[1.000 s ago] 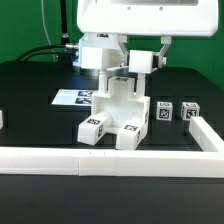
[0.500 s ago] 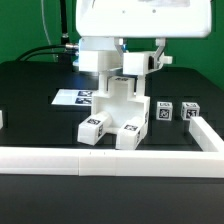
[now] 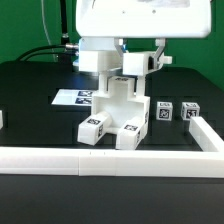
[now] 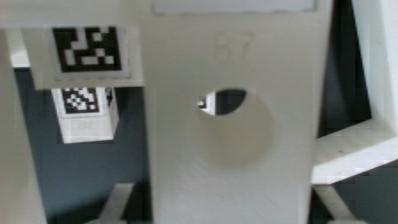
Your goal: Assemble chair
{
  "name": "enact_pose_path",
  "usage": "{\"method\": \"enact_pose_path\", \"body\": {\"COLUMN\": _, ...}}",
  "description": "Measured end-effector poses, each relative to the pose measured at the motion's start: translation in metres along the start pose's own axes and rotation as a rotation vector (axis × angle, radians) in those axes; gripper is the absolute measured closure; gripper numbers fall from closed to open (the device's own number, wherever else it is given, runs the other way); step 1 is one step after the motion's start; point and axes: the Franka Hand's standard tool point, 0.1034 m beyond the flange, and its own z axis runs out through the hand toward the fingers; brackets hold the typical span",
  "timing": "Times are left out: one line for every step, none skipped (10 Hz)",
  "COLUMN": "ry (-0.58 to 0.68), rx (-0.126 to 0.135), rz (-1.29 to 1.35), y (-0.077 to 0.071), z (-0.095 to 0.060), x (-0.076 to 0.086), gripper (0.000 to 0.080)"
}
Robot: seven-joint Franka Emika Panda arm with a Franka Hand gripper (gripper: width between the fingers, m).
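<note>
Chair (image 3: pixel 115 110) part-built, on edge on surface (image 3: pixel 40 115) just beside marker board (image 3: pixel 72 97), probably for bracing. Tool (image 3: pixel 121 68) low over chair top, likely seating part; holed panel (image 4: pixel 231 150) fills wrist view. Clenched or released: clenched on white part. Loose blocks (image 3: pixel 162 110) past chair from marker board, probably unfitted.

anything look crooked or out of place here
Nothing stands out. The half-built chair stands on edge on the table, and the two small blocks sit apart from it on the exterior view's right.
</note>
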Motion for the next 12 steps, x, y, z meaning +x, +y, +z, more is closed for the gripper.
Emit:
{"method": "enact_pose_path", "body": {"ry": 0.012, "rx": 0.006, "rz": 0.007, "y": 0.0037, "z": 0.0005, "x": 0.0008, "gripper": 0.0514}}
{"method": "enact_pose_path", "body": {"ry": 0.012, "rx": 0.008, "rz": 0.005, "y": 0.0015, "z": -0.0004, "x": 0.0001, "gripper": 0.0514}}
{"method": "enact_pose_path", "body": {"ry": 0.012, "rx": 0.011, "rz": 0.002, "y": -0.0017, "z": -0.0008, "x": -0.0014, "gripper": 0.0514}}
{"method": "enact_pose_path", "body": {"ry": 0.016, "rx": 0.012, "rz": -0.001, "y": -0.0025, "z": 0.0000, "x": -0.0019, "gripper": 0.0514}}
{"method": "enact_pose_path", "body": {"ry": 0.017, "rx": 0.012, "rz": 0.000, "y": -0.0024, "z": -0.0001, "x": -0.0017, "gripper": 0.0514}}
{"method": "enact_pose_path", "body": {"ry": 0.017, "rx": 0.012, "rz": -0.001, "y": -0.0024, "z": -0.0001, "x": -0.0017, "gripper": 0.0514}}
{"method": "enact_pose_path", "body": {"ry": 0.017, "rx": 0.011, "rz": -0.005, "y": -0.0022, "z": 0.0003, "x": -0.0020, "gripper": 0.0514}}
{"method": "enact_pose_path", "body": {"ry": 0.018, "rx": 0.010, "rz": -0.015, "y": -0.0016, "z": 0.0010, "x": -0.0026, "gripper": 0.0514}}
{"method": "enact_pose_path", "body": {"ry": 0.019, "rx": 0.008, "rz": -0.030, "y": -0.0022, "z": 0.0011, "x": -0.0030, "gripper": 0.0514}}
{"method": "enact_pose_path", "body": {"ry": 0.020, "rx": 0.001, "rz": -0.051, "y": -0.0025, "z": 0.0013, "x": -0.0032, "gripper": 0.0514}}
{"method": "enact_pose_path", "body": {"ry": 0.019, "rx": 0.001, "rz": -0.054, "y": -0.0026, "z": 0.0017, "x": -0.0030, "gripper": 0.0514}}
{"method": "enact_pose_path", "body": {"ry": 0.019, "rx": 0.002, "rz": -0.053, "y": -0.0027, "z": 0.0016, "x": -0.0028, "gripper": 0.0514}}
